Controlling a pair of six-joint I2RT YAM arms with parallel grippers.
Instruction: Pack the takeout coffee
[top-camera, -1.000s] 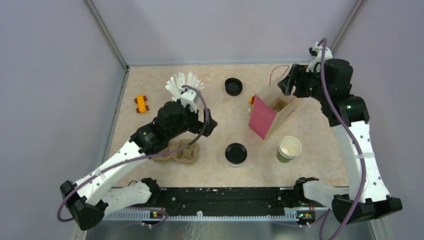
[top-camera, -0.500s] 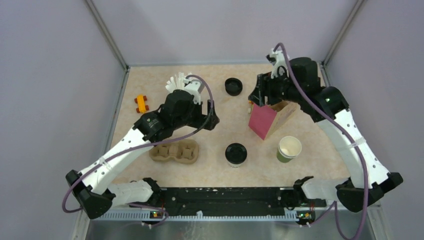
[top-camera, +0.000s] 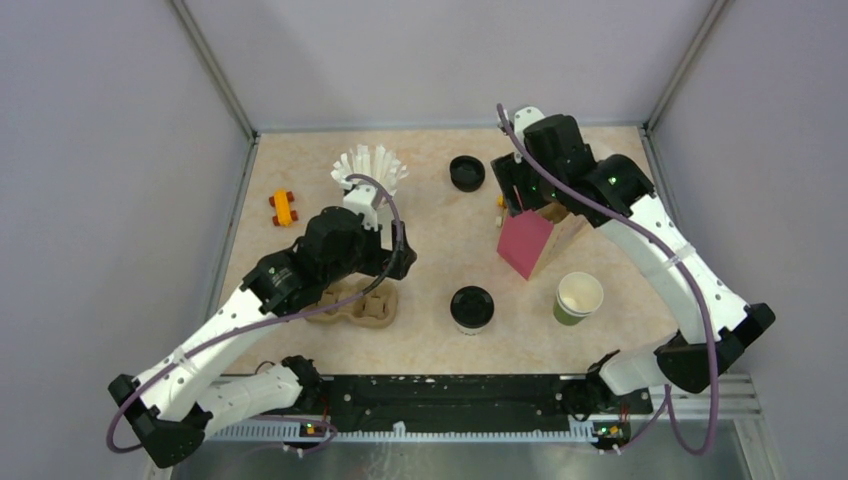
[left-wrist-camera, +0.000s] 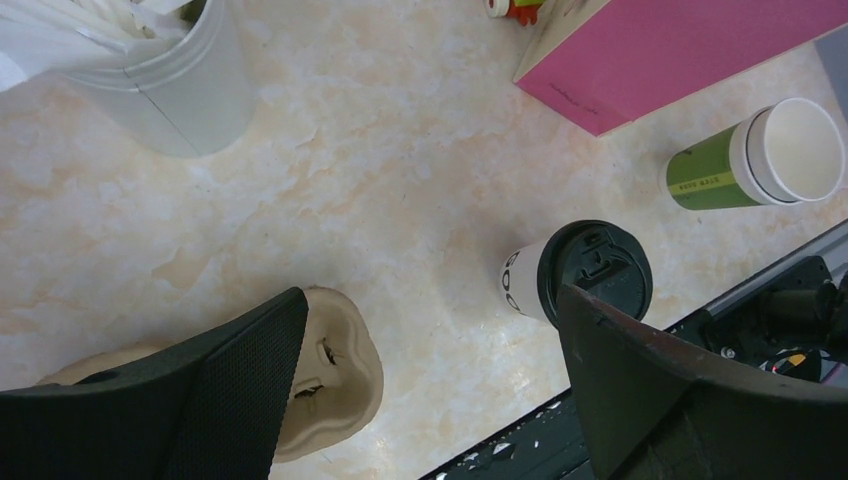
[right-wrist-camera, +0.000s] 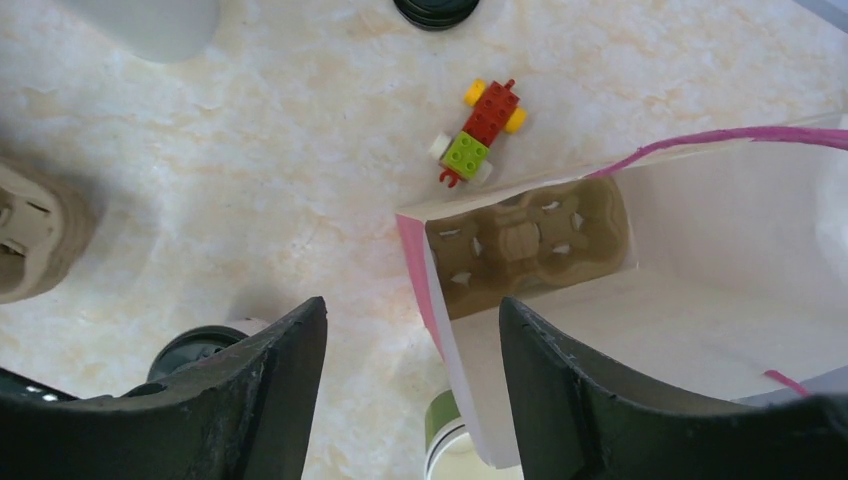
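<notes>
Moved: right arm has swung in from the right-hand wall, so the right gripper (right-wrist-camera: 412, 320) now hangs over the mouth of the pink bag (top-camera: 528, 240); left arm has drawn back slightly toward the lower left of the top view.
State, left gripper (left-wrist-camera: 430, 300): spread wide and empty, above the desk (top-camera: 440, 240) between the cup carrier (top-camera: 358, 305) and the coffee.
State, right gripper: fingers apart, nothing between them.
Takeout coffee (top-camera: 471, 308): upright on the desk, lower middle of the top view, black lid on, outside the bag and touching neither gripper.
Risk, cup: I judge a hard squeeze on the paper wall could buckle it or pop the lid; an off-centre approach could tip it over.
Risk, bag: a nudge from my right gripper could shift or topple it and close off the opening.
Risk, mix-up: the green cup (top-camera: 578, 297) stands near the coffee and could be taken instead.
Count: one coffee, one green cup, one cup of straws (top-camera: 368, 170), one loose black lid (top-camera: 466, 172), one bag, two carriers (one on the desk, one inside the bag (right-wrist-camera: 530, 240)), two toys: a yellow toy (top-camera: 284, 208) and a brick toy (right-wrist-camera: 480, 135).
</notes>
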